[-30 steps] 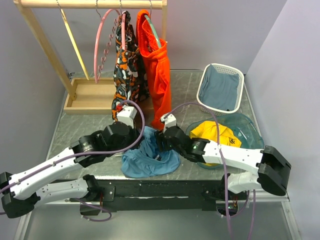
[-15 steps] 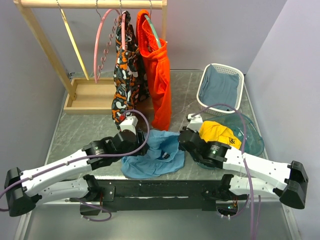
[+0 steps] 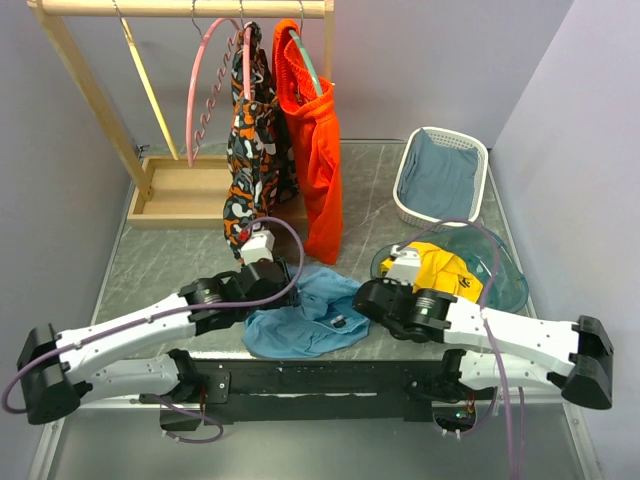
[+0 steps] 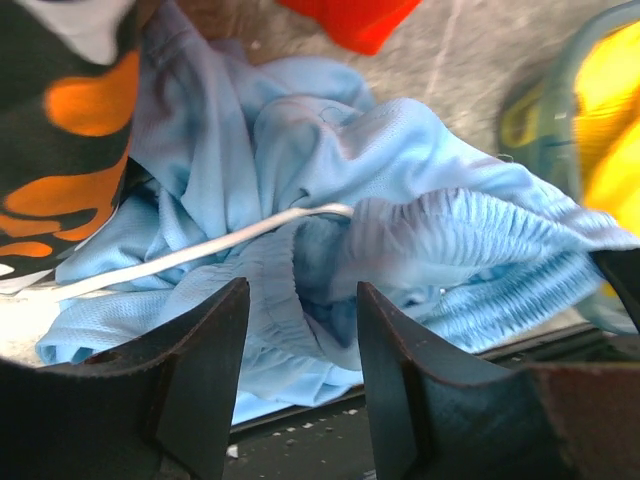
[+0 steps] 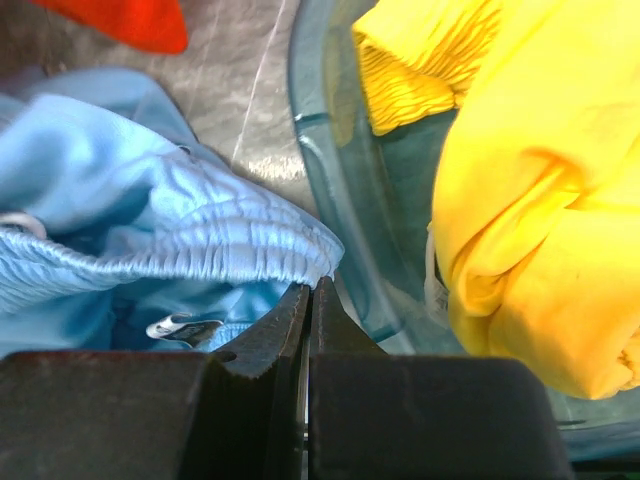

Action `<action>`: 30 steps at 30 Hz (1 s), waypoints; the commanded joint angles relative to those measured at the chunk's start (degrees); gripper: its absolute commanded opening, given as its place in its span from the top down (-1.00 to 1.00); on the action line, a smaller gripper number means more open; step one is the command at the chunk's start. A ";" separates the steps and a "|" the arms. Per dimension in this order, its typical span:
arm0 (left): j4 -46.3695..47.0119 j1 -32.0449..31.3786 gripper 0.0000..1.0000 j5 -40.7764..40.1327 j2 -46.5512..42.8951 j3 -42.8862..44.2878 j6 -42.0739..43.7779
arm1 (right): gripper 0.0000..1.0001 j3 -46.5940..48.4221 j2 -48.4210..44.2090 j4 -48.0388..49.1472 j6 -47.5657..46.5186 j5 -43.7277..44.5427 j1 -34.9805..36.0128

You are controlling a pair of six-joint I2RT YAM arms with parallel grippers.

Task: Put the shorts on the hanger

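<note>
The light sky-blue shorts [image 3: 305,318] lie crumpled on the table's near edge between my two arms. The left wrist view [image 4: 420,190] shows their ribbed waistband and white drawstring. My left gripper [image 3: 272,292] is open, its fingers [image 4: 205,370] on either side of a fold at the shorts' left part. My right gripper [image 3: 362,298] is shut on the waistband's right edge [image 5: 250,245], its tips [image 5: 310,290] pinched together. The pink hanger [image 3: 193,100] hangs empty on the wooden rail, far behind both grippers.
On the rack [image 3: 180,8] hang a cream-yellow hanger [image 3: 150,85], a patterned garment [image 3: 255,150] and orange shorts [image 3: 318,150] on a teal hanger. A teal bowl [image 3: 505,280] holds yellow cloth [image 3: 440,268]. A white basket [image 3: 478,150] holds grey-blue cloth.
My right gripper drew back toward the right and the near edge, stretching the shorts' waistband rightward. My left gripper moved down toward the shorts' left part.
</note>
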 commanded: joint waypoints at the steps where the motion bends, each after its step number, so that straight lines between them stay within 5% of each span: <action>1: 3.76 0.14 -0.03 1.26 -4.46 -1.31 1.22 | 1.00 -2.79 -5.64 1.40 0.42 0.63 -2.10; 19: 0.07 0.05 0.20 1.18 11.54 2.47 0.00 | 1.00 -4.29 -8.02 4.84 -1.35 -1.66 -2.62; 22: 0.25 -0.04 0.42 1.53 12.06 0.89 -0.62 | 1.00 -3.76 -8.63 5.97 -3.02 -2.44 -3.59; 26: -5.09 -0.04 0.98 -4.08 9.09 0.44 -4.12 | 1.00 -1.30 -9.95 5.55 -5.92 -2.89 -5.43; 30: -17.99 0.05 0.98 -11.11 -2.24 3.51 -7.82 | 1.00 4.32 -11.44 2.47 -10.12 -1.92 -10.86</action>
